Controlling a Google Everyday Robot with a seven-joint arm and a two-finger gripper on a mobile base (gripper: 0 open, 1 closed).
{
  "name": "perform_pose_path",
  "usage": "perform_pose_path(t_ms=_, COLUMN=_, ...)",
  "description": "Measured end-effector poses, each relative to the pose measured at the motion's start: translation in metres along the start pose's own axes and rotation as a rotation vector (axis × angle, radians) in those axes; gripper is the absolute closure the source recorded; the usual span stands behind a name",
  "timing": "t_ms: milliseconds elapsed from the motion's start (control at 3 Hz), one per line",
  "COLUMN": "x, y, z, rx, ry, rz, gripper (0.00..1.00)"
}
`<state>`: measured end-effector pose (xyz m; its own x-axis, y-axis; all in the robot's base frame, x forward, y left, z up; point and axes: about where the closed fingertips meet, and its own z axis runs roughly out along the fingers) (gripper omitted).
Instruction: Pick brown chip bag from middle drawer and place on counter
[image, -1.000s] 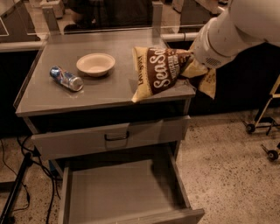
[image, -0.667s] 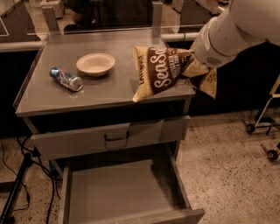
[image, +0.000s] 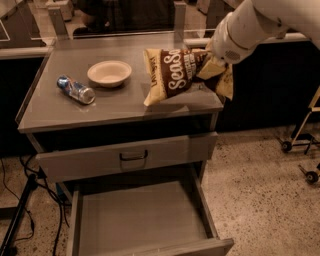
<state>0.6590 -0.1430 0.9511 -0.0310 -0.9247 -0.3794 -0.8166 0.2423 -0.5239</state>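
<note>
drawer check first: middle drawer (image: 142, 220) stands pulled out nearest the camera, floor bare, nothing in it. above it, closed drawer front (image: 165, 150) with dark loop handle (image: 133, 156). beyond that, counter surface (image: 115, 107), grey steel, carrying three things. small blue-silver can (image: 76, 90) lies on its side toward the left. pale bowl (image: 109, 73) sits upright just behind and to the right of the can. brown chip bag (image: 172, 75) is at the right end of the surface, out of the drawer already. bag's long axis runs left to right and is tilted: its lower left corner looks to touch the surface, and its right end is raised and reaches past the right edge. end effector (image: 212, 67) is at that raised right end, over the surface's right edge, and reads as closed on the bag's crumpled tan end, the contact mostly buried in the foil. white arm (image: 250, 25) comes in from the upper right, farthest back. so the bag stretches leftward from the end effector, most of it over the surface, the held end hanging off. judgement: placing step, nearly done. the coming move turns on carrying the held end left and down so the whole bag rests on the surface before letting go; released here, the overhanging end might drag it off the edge. bowl is near the bag's left end, so little room to slide.
</note>
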Motion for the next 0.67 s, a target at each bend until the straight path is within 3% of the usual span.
perform_pose_path(t_ms=667, x=-0.012, y=-0.015, z=0.049, rx=-0.098, ry=-0.029, rz=-0.017, gripper=1.00)
